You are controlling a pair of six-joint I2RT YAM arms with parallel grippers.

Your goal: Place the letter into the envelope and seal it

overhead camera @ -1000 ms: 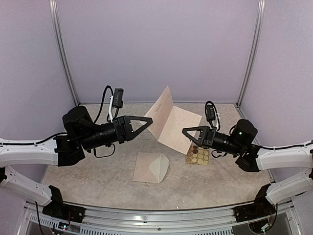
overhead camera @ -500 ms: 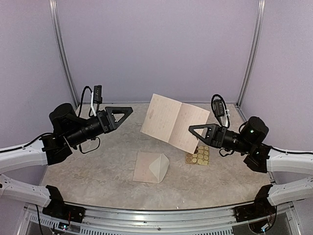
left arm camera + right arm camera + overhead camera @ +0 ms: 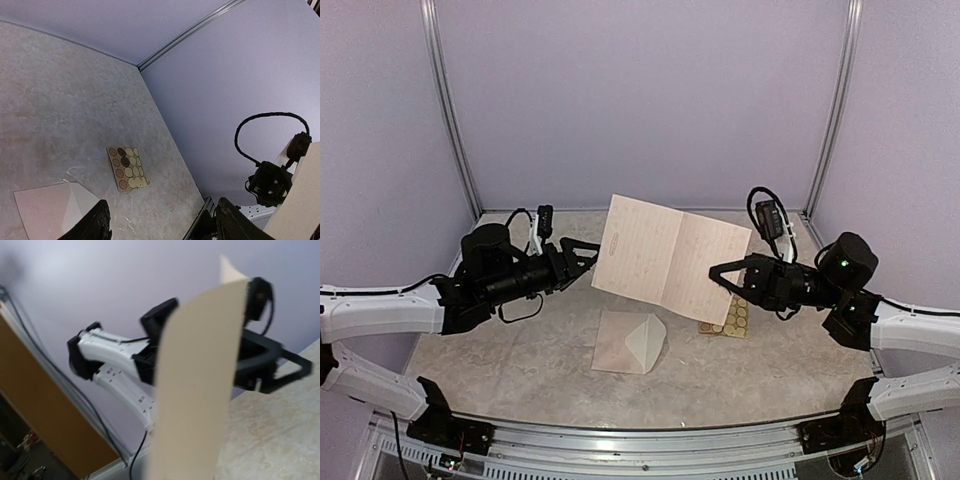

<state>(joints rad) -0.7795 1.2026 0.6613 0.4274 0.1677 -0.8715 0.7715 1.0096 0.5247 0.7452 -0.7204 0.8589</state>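
Unfolded letter (image 3: 665, 255) held upright in the air above the middle of the bench (image 3: 520, 350), its handwritten face toward the overhead camera and its centre crease running top to bottom. The right hand (image 3: 717, 272) pinches the sheet at its lower right edge; nothing else touches the paper, so this grip alone appears to carry it. The left hand (image 3: 592, 254) hovers just beside the sheet's left edge with its fingers (image 3: 95, 227) spread and nothing between them, as its wrist view confirms. The envelope (image 3: 630, 342) lies flat on the bench, below the letter and toward the near edge, roughly between the two arms and somewhat nearer the free left hand. Its pointed flap is open and lies on the right-hand side, so the mouth seems to face the right arm. A sticker sheet (image 3: 728, 318) lies just right of the envelope, partly hidden behind the letter. Opened out, the letter looks wider than the envelope, so it probably needs refolding along the crease before it is lowered toward the mouth.
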